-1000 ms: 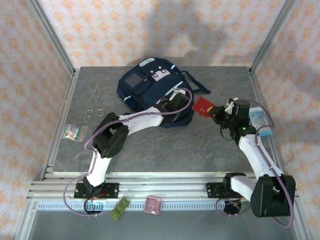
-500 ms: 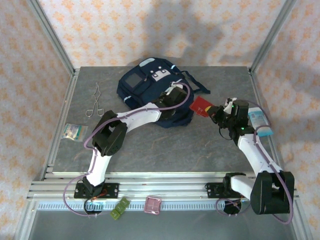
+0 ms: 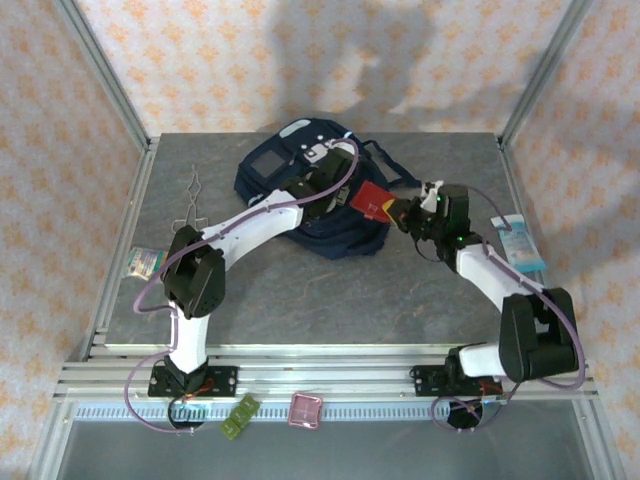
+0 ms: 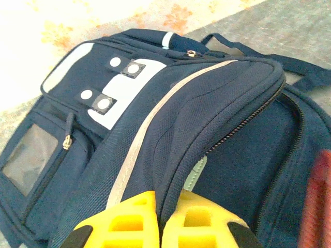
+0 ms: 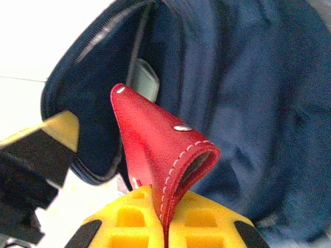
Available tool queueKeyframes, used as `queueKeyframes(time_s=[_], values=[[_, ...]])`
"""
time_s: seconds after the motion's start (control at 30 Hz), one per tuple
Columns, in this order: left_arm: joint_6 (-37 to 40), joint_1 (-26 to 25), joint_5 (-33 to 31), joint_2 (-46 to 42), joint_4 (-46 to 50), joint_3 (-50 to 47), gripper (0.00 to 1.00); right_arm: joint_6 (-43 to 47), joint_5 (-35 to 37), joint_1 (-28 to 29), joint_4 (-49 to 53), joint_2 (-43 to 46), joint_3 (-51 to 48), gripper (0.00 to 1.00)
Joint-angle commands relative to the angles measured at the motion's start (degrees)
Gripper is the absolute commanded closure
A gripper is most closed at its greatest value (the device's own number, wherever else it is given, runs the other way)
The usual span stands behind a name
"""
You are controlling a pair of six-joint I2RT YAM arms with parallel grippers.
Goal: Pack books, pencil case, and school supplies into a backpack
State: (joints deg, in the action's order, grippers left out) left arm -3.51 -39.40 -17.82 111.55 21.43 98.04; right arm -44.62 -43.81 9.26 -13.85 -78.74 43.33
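Left end effector (image 4: 160, 221): shut tight, its yellow fingers (image 4: 124, 219) pinching a fold of the backpack (image 4: 155, 103) at the upper flap, just beside the zip.
Right end effector (image 5: 165, 223): closed on the lower edge of the red square case (image 5: 155, 144). The case stands up between the jaws, bent into a curl, with white stitching and two metal studs showing.
Left wrist view: the pinched flap gapes along the zip, and a pale green rectangular case (image 4: 194, 174) peeps out of the gap. The backpack's pale diagonal stripe, white patches, grey window and dark straps spread out beyond it.
Right wrist view: the red case sits at the mouth of the open backpack, with the green case inside the dark pocket behind it. A yellow-and-black finger of the other arm is at the left, by the opening's rim. Whether the red case touches the fabric cannot be told.
Top external view: both arms reach to the backpack's right side, at the far middle of the tabletop (image 3: 320, 290). The red case is between the two end effectors, just beside the open edge.
Around them: a thin metal tool (image 3: 190, 203) lies left of the backpack, a small packet (image 3: 146, 262) lies near the tabletop's left edge, and a light-blue packet (image 3: 521, 243) lies near its right edge.
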Motion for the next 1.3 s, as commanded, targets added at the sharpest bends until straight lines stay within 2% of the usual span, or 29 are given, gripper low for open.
queueKeyframes(time_s=[0.0, 0.17, 0.33, 0.53, 0.6, 0.7, 0.77, 0.87, 1.27], values=[[-2.9, -1.6, 3.7, -4.7, -0.7, 3.9, 1.0, -2.6, -0.7, 0.8, -6.4, -3.9, 5.0, 1.0], [-7.0, -2.3, 7.7, -4.0, 0.4, 5.9, 1.0, -6.2, -1.1, 1.6, -6.8, -13.3, 12.0, 1.0], [-10.3, -2.3, 9.9, -3.6, -0.5, 6.8, 1.0, -10.6, 2.7, 4.3, -5.7, -19.4, 17.6, 1.0], [-12.6, -2.4, 14.4, -2.7, -1.3, 8.4, 1.0, -18.4, 7.2, 7.3, -9.7, -25.9, 22.2, 1.0], [-12.7, -2.4, 14.0, -2.6, -0.9, 8.9, 1.0, -19.9, 8.5, 7.7, -9.8, -27.8, 23.1, 0.96], [-13.1, -2.4, 13.9, -2.6, -1.1, 8.4, 1.0, -19.8, 8.5, 8.0, -8.0, -29.2, 24.1, 0.8], [-13.3, -2.3, 13.4, -2.6, -1.0, 8.2, 1.0, -17.4, 9.4, 8.0, -4.4, -27.9, 24.0, 0.69], [-13.7, -2.1, 12.9, -2.6, -0.8, 8.1, 1.0, -11.9, 11.0, 7.9, 1.7, -24.1, 23.1, 0.62], [-17.2, -1.8, 15.6, -0.4, -2.4, 5.1, 1.0, 1.8, 14.5, 3.5, 13.4, -1.7, 7.8, 0.62]])
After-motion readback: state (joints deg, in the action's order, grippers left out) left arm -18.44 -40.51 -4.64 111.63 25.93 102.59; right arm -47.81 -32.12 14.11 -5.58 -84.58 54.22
